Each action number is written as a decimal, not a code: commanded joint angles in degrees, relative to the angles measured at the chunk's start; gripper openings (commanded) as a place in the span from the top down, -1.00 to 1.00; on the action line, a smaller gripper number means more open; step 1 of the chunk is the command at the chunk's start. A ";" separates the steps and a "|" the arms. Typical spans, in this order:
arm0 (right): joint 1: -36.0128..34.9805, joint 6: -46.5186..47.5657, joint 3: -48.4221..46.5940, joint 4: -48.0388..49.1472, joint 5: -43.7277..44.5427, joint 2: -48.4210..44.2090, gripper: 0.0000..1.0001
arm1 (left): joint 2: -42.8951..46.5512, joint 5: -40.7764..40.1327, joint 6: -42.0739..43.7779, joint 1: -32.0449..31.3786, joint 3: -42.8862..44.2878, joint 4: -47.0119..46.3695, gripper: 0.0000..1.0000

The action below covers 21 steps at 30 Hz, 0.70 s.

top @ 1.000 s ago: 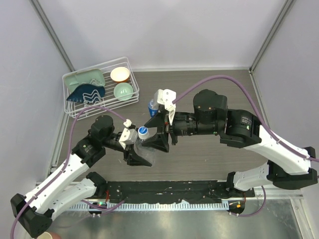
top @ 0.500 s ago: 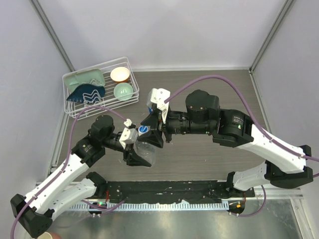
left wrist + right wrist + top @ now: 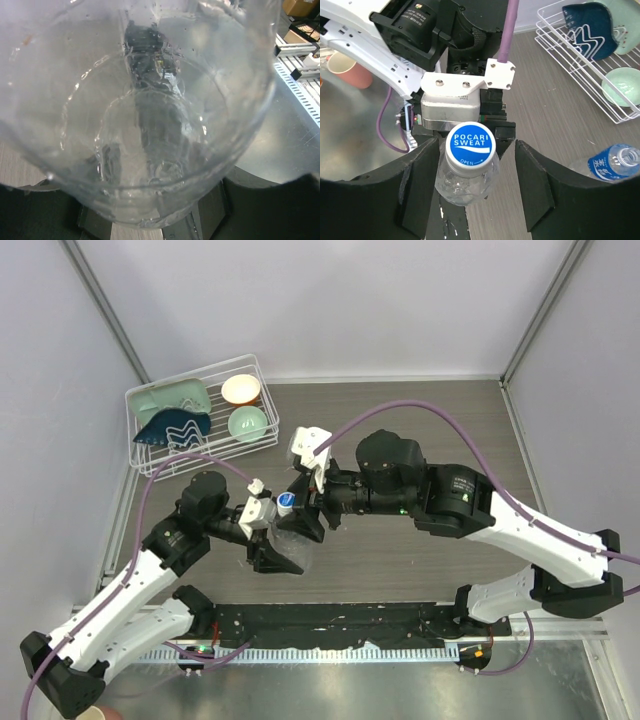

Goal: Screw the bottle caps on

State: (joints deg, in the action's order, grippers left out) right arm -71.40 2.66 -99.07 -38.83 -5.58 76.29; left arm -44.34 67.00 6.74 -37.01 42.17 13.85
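Capping was mid-step: left gripper point(image 3: 275, 546) clamped the plain bottle point(image 3: 150, 125), right gripper point(image 3: 476, 175) stood apart astride its cap point(image 3: 470, 144), which likely needed closing and twisting next.

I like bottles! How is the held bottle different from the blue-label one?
The held bottle wears a blue-and-white cap; the blue-label bottle seems uncapped. The held bottle is plain, in the left hand; the blue-label bottle rests on the table. Both are clear plastic.
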 commanded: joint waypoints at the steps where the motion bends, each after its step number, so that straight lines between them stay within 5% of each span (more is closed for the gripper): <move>1: 0.12 0.24 0.02 -0.02 5.40 -1.40 -0.31 | 0.92 1.11 1.34 0.10 2.48 -2.42 0.97; 6: 0.12 0.33 -0.25 1.12 1.90 -2.11 -0.14 | 0.92 0.85 1.34 0.10 2.21 -2.42 0.97; 12: 0.12 0.07 0.28 1.47 -3.11 -0.97 0.30 | 1.01 0.76 1.43 0.10 2.04 -2.42 0.98; 21: 0.38 0.33 -0.95 2.09 -4.17 0.08 0.59 | 1.18 0.06 3.63 0.10 1.77 -0.31 0.97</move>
State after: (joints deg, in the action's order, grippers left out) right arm -71.26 2.02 -98.63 -38.00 -8.12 76.01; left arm -44.12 65.78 8.36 -36.99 42.19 14.22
